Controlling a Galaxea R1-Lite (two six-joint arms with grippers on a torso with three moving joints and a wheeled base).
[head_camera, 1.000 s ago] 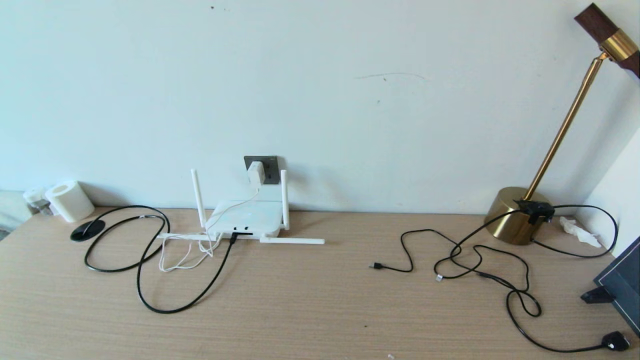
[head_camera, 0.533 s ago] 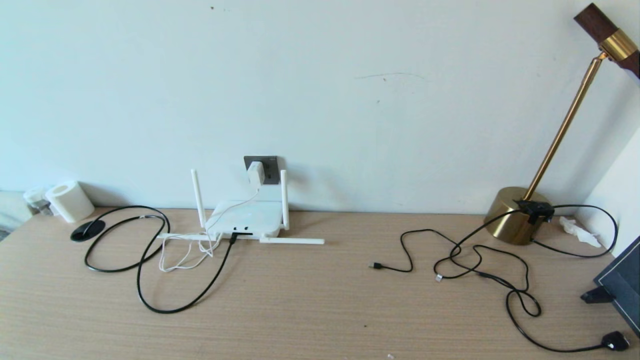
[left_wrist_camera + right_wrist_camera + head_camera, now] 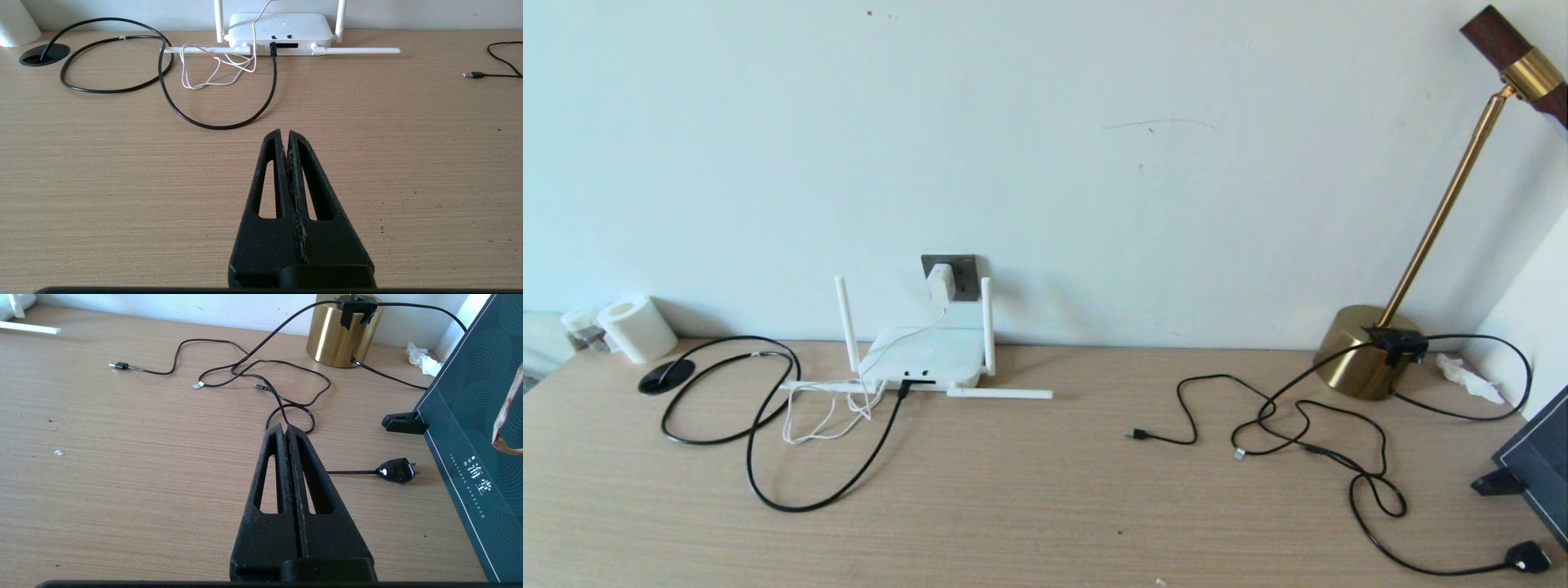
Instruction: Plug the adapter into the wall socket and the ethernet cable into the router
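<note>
Both black grippers, left gripper [image 3: 285, 134] and right gripper [image 3: 284, 428], hover over the wooden desk [image 3: 1045, 506], fingers pressed together, holding nothing. Beyond, the glossy black ethernet cable [image 3: 792, 506] enters the flat white 4-antenna router [image 3: 927, 359]. Farthest, the small white adapter [image 3: 940, 284] sits in the dark grey wall socket [image 3: 964, 273].

White adapter [image 3: 940, 283] on dark grey wall socket [image 3: 965, 276]. White router [image 3: 925, 358], glossy blk ethernet cable [image 3: 768, 478] at 6 o'clock of it. Desk [image 3: 1013, 506]: light wood grain. Lamp [image 3: 1364, 353] at 3 o'clock: brass base, brown wood head. Box [image 3: 474, 416]: dark teal w/ wave pattern. Both grippers blk.
</note>
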